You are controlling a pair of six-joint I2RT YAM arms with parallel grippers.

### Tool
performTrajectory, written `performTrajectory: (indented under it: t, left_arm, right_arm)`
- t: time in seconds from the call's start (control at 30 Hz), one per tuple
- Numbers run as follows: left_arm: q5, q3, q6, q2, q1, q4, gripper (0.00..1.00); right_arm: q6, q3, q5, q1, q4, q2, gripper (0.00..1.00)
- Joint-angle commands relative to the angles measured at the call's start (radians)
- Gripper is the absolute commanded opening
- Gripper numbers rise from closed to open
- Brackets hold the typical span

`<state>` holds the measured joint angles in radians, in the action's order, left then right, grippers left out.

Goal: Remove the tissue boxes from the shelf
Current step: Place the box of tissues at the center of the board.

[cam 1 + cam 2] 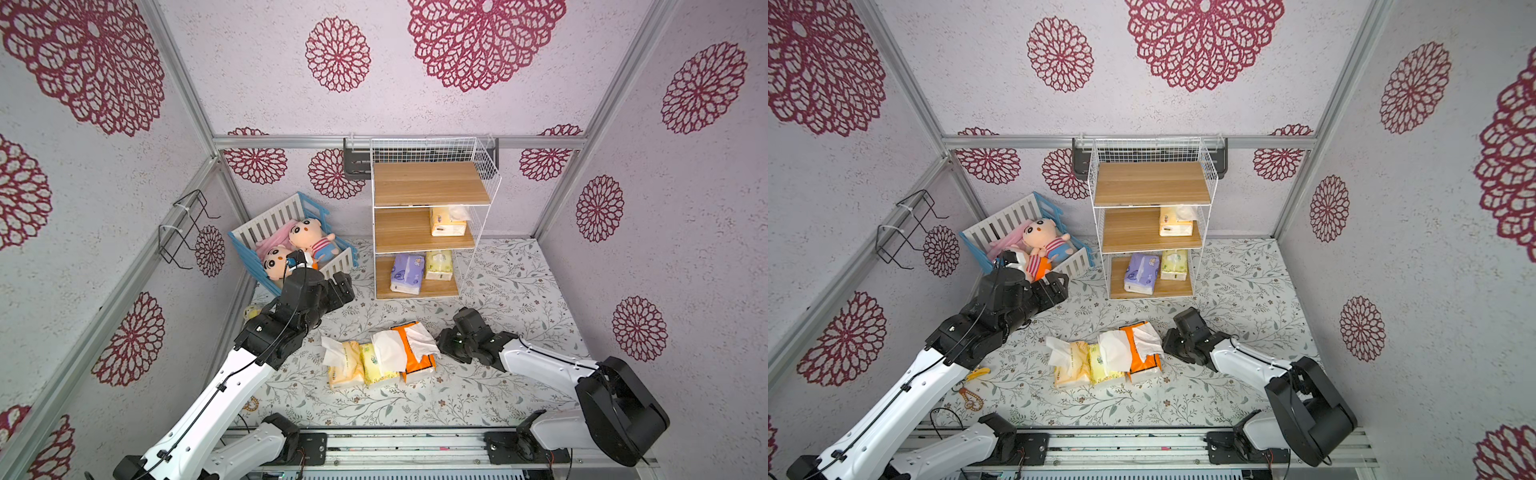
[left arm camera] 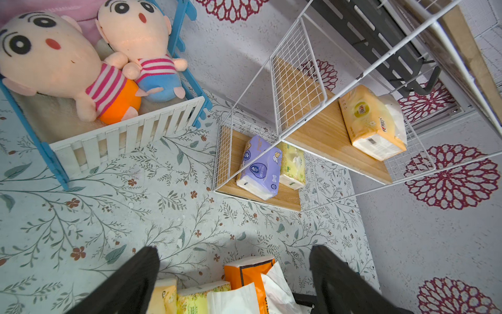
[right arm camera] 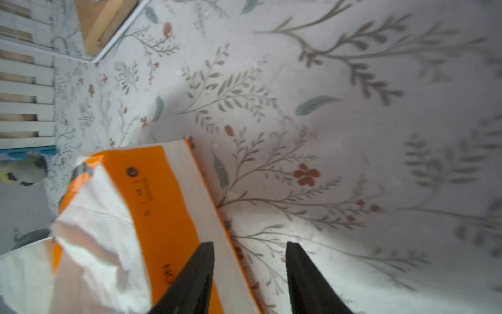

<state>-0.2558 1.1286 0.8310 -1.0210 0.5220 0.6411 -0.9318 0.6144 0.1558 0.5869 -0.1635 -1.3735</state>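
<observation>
The left gripper hangs with its fingers spread wide and nothing between them. It is raised to the left of the shelf and faces its open front, probably lining up another pick. The right gripper sits low at the right edge of the orange pack, jaws parted and clamping nothing, one finger over the pack's rim, as if at the drop spot. That pack lies in a tight row with two yellow packs on the near middle of the table, with loose white tissue spilling out. Three packs are on the shelf: a yellow-orange pack on the middle board, and a purple pack and a pale yellow pack side by side on the bottom board. A floral tablecloth covers the table. A blue-and-white crib holding plush dolls stands at the far left, and the walls carry crimson medallions.
</observation>
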Motion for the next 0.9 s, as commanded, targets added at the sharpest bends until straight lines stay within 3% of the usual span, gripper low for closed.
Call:
performTrajectory:
  t: [0.0,0.23,0.5,0.63,0.87]
  left_arm:
    - [-0.006,-0.016,-0.008,0.017,0.008,-0.02,0.95]
    - [-0.022,-0.035,-0.022,0.038,0.007,-0.017,0.97]
    - [-0.031,-0.029,-0.027,0.041,0.005,-0.025,0.99]
    - [-0.008,-0.008,-0.035,0.014,0.005,-0.037,0.99]
    - [0.046,0.073,-0.076,-0.106,0.005,-0.158,0.99]
  right_arm:
    - [-0.088,-0.009,0.035,0.071,0.156,-0.041,0.51]
    - [-0.166,0.049,0.017,0.171,0.19,-0.156,0.53]
    - [-0.251,0.059,0.02,0.233,0.297,-0.18,0.56]
    - [-0.233,0.066,-0.069,0.233,0.27,-0.084,0.59]
    - [-0.112,0.124,-0.32,0.162,0.037,0.231,0.67]
